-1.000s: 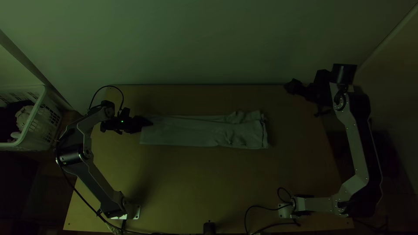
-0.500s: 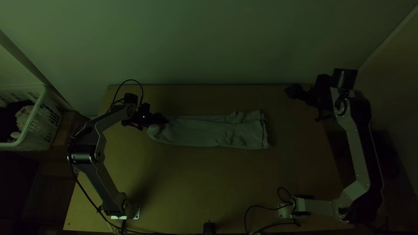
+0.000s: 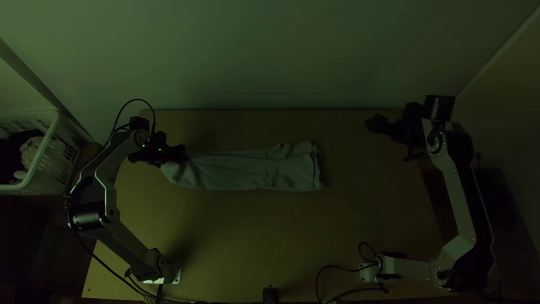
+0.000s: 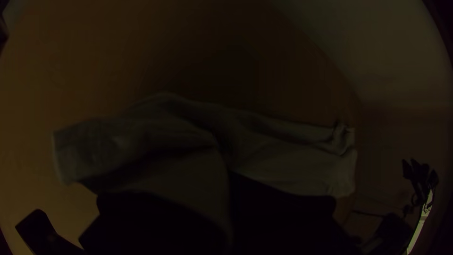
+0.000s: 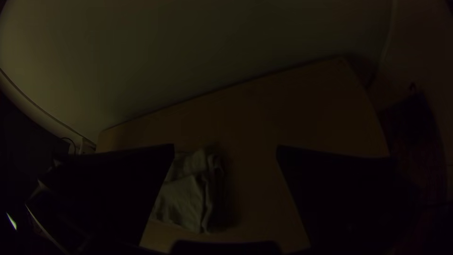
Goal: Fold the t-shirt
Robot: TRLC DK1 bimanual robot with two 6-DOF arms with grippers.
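Probably to shift it, my left gripper pinched one end of the t-shirt — a long folded strip on the tabletop; my right gripper, spread wide, hung well apart — likely leaving room.

Left end effector clamped closed — right end effector (well apart) gaping wide.

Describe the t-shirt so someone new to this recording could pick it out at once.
Start at the light wooden table. Across its far half lies the pale grey cloth t-shirt, folded into a long strip, one end held in the left arm's black tool. Unlike the light cloth inside the white plastic basket at the top view's left edge, it lies on the tabletop.
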